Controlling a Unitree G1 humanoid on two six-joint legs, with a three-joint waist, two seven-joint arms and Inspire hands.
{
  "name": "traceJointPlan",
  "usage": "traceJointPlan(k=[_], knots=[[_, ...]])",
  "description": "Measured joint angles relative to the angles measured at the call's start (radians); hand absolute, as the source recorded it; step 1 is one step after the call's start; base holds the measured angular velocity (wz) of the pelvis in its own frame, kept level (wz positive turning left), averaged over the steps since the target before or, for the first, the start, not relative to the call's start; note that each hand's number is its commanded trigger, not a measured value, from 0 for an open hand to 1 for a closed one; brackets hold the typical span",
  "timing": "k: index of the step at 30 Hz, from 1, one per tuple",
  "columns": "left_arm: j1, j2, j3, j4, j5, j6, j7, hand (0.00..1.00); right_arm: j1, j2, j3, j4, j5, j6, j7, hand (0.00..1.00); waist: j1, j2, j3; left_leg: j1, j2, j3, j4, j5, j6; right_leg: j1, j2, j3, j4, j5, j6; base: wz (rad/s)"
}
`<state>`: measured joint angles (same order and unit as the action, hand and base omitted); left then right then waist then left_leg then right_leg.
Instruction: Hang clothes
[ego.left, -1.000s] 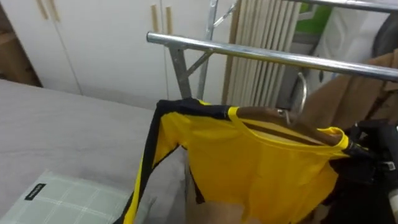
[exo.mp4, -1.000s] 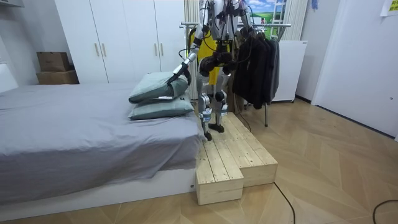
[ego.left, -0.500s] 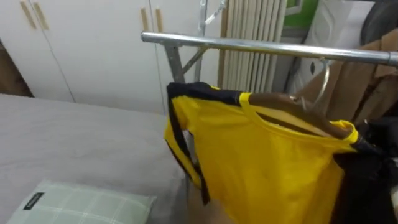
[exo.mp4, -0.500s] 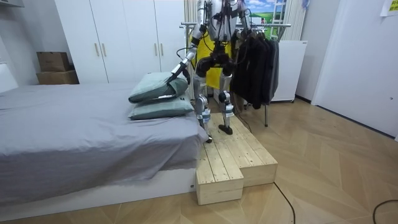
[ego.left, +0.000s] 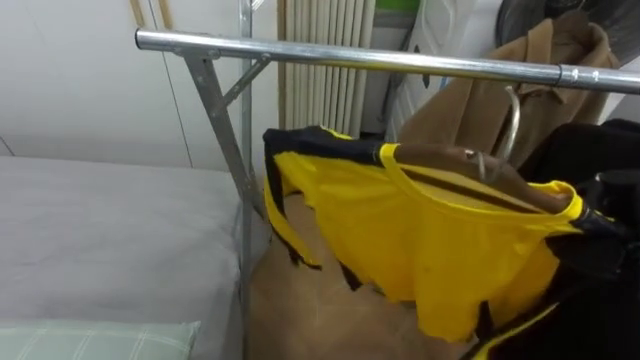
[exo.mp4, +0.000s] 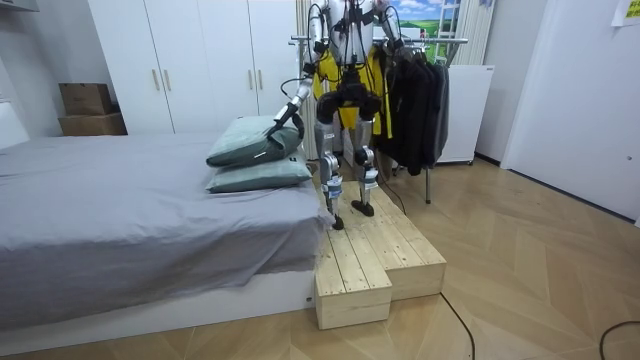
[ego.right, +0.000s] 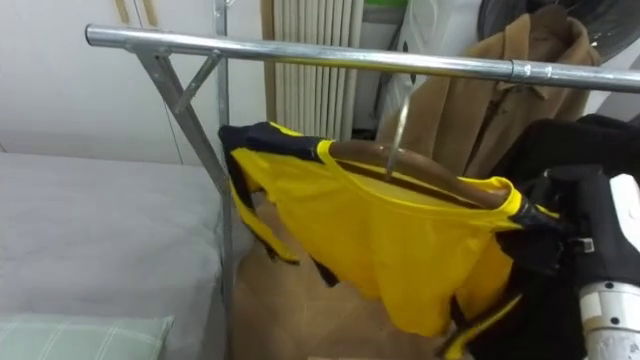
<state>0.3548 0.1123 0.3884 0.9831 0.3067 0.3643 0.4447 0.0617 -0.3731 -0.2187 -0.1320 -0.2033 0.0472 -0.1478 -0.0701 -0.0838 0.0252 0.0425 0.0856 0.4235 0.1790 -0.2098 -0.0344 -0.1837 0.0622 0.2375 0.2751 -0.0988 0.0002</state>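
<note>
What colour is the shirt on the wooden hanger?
Yellow shirt with black sleeve trim; left eye view shows it best.

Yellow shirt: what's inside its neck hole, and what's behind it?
In the neck of the yellow shirt sits a brown wooden hanger; cloth covers its ends. Its metal hook points up toward the rail. Behind hangs a tan coat, partly hidden by the shirt.

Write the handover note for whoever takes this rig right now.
Right hand: shut on the right end of the hanger, holding it up.
Left hand: out by the pillows.
Yellow shirt: on the hanger; its hook looks just under the rail, beside the brown coat.
Done: shirt on hanger, at the rack.
Left: get the hook over the rail, then let go.
</note>
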Motion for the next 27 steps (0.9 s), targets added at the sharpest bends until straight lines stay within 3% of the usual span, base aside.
traceJointPlan(k=[10,17,27], knots=[[-0.001,0.006,0.000,-0.002,0.001,-0.001,0.004,0.00,-0.048,0.000,0.001,0.000,-0.094,0.011,0.047,1.00,0.016,-0.003,0.0007,0.000,0.008,0.002,0.001,0.003,-0.008,0.000,0.010,0.003,-0.001,0.006,-0.008,-0.01],[0.000,0.017,0.000,-0.002,0.000,-0.006,0.009,0.00,-0.108,0.000,0.001,-0.001,-0.101,0.011,0.090,1.00,0.030,-0.020,-0.0005,0.000,0.014,-0.001,0.002,0.003,-0.012,0.002,0.010,-0.014,-0.003,0.009,-0.013,0.01],[-0.003,0.024,-0.001,-0.002,0.001,-0.013,0.009,0.00,-0.129,0.000,0.001,0.000,-0.043,0.012,0.145,1.00,0.042,-0.020,-0.0007,0.000,0.018,-0.032,0.005,0.003,-0.014,0.021,0.010,-0.032,-0.021,0.011,-0.018,0.07]])
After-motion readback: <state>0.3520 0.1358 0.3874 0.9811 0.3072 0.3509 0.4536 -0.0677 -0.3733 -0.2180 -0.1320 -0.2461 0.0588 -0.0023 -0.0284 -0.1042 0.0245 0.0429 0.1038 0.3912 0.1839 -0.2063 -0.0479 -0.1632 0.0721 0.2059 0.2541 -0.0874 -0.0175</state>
